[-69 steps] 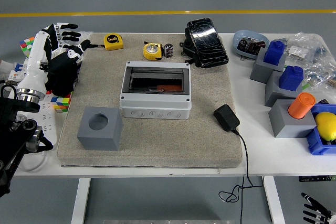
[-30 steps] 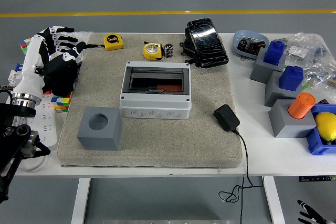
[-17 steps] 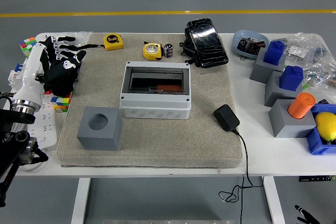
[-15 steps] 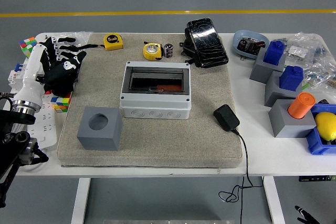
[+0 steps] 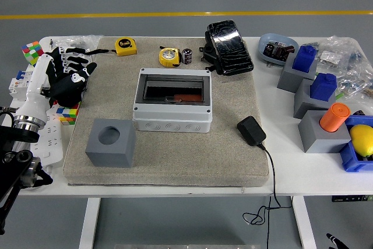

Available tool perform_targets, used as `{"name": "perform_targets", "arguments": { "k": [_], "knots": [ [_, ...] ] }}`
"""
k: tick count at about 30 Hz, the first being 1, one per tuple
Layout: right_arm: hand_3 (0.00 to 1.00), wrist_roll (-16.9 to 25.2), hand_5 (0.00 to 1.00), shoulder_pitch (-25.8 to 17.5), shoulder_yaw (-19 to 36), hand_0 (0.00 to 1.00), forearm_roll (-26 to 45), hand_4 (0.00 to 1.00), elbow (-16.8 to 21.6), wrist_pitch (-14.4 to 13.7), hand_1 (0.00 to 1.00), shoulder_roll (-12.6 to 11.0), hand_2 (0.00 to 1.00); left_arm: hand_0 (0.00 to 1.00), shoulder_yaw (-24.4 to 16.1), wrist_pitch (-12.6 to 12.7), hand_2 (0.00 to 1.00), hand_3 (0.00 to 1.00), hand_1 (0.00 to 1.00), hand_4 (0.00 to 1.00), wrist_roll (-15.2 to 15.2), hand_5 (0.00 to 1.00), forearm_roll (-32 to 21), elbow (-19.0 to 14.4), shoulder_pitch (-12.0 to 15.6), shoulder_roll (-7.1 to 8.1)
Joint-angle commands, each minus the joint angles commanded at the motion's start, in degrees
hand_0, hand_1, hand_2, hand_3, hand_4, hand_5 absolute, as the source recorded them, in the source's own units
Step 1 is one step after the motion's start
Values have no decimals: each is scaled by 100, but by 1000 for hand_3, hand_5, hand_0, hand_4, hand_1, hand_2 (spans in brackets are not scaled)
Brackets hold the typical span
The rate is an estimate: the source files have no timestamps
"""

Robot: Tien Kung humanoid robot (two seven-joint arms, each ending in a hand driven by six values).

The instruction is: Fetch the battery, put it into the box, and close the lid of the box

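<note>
Small black cylindrical battery (image 5: 187, 56), upright beside the yellow tape measure (image 5: 169, 56) behind the grey box (image 5: 172, 100): I find it well right of my left hand (image 5: 68, 75), fingers spread, empty, about as far away as the fingertips.

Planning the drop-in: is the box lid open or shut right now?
Shut, as far as visible: the dark transparent lid lies flat on the grey box.

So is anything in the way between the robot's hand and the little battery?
Yes. The left hand is at the mat's left edge, and two yellow tape measures lie along the way to the battery, one right beside it.
</note>
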Motion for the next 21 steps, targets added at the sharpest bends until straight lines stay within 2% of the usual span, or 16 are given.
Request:
{"name": "perform_targets", "arguments": {
  "k": [21],
  "knots": [
    [559, -39, 495, 23, 0, 644, -48, 926, 0, -27, 693, 20, 662, 333, -4, 35, 494, 580, 447, 908, -49, 379, -12, -1, 48, -29]
  ]
}}
